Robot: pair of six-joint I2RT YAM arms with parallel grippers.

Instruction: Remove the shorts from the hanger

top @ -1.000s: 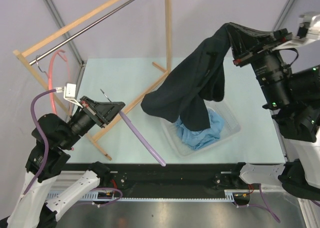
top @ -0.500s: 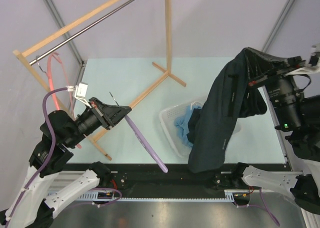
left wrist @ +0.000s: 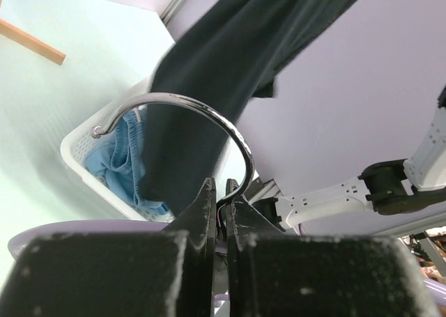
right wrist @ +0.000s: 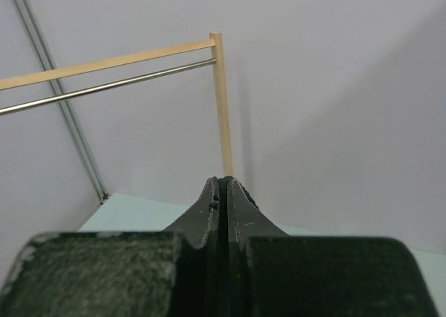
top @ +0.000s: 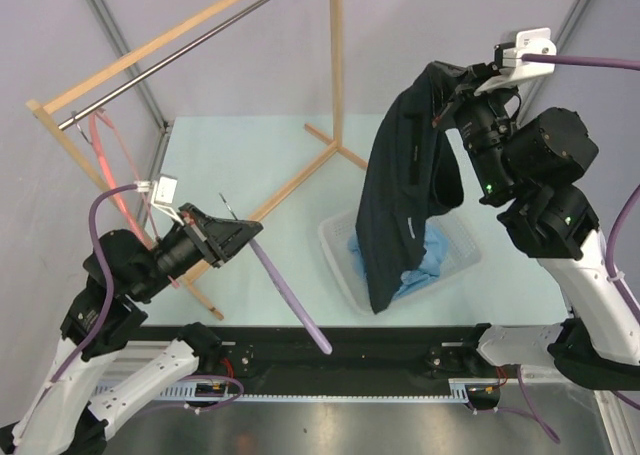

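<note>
Left end effector (left wrist: 219, 193): nearest item, well above the left part of the desk (top: 250, 155). Its fingers are closing tightly on the neck of the lavender hanger (top: 288, 287), just under the chrome hook (left wrist: 209, 111). The hanger's purple bar is slanting down toward the near edge and is hanging well apart from both garments.

White basket (top: 340, 265): sitting mid-desk, right of centre. The light blue shorts (left wrist: 124, 165) are lying crumpled inside it.

Dark shorts (top: 405, 195): off the hanger, dangling as one long fold. The lower hem is hanging over the near-left part of the basket, covering some of the blue cloth. I cannot tell whether the hem is touching it.

Right end effector (top: 447, 93): raised high above the far-right side of the desk, pinching the top of the dark shorts. In the right wrist view the fingers are pressing together with no gap.

Wooden rack (top: 337, 75): standing farthest back, at the far left, with a metal rail. A pink hanger (top: 104, 147) is hanging at the rail's left end, somewhat blurred.
</note>
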